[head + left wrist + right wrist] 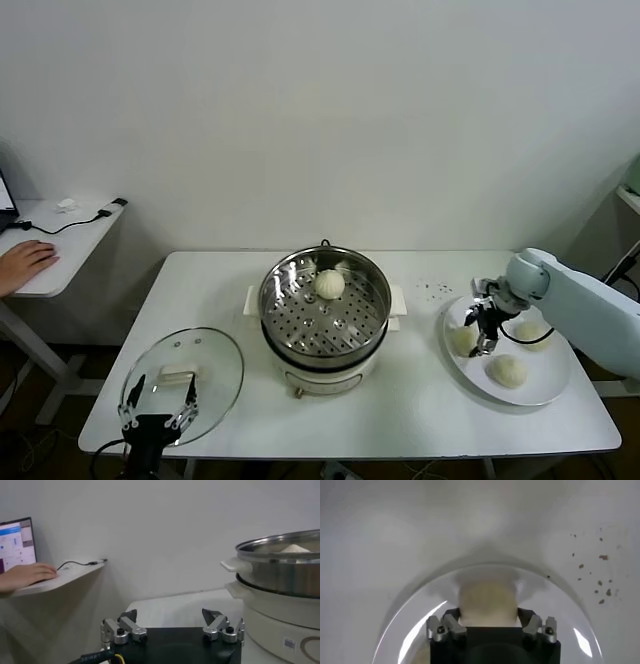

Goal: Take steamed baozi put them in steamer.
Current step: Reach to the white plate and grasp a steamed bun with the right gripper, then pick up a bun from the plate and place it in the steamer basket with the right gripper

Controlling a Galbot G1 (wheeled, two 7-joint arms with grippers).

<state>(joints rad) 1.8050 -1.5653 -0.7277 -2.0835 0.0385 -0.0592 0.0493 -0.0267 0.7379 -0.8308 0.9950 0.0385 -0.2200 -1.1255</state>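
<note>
A: Item one, right pincer (484,327)?
B: Down over the white plate (545,392), fingers set either side of one baozi (486,602). Still mostly open and drawing in on the dough from both flanks, not yet pinching that bun. Whether it will sit firm enough to lift cannot be told

A: Other buns, placed from that pincer?
B: Two more on the same plate, one just beside it (531,333) toward the arm, one near it (508,371) toward the front edge of the worktop (420,400). A fourth (329,284) lies well apart, across on the perforated tray inside the steamer (325,312)

A: Handling notes?
B: By look: light, soft, easily dented, pleated crown likely to tear. Take low on the round sides, gentle squeeze, never on the pleats. Skin may stick to the plate

A: Left pincer (158,406)?
B: Parked at the near edge, spread wide, holding nothing, over the glass lid (205,365)
</note>
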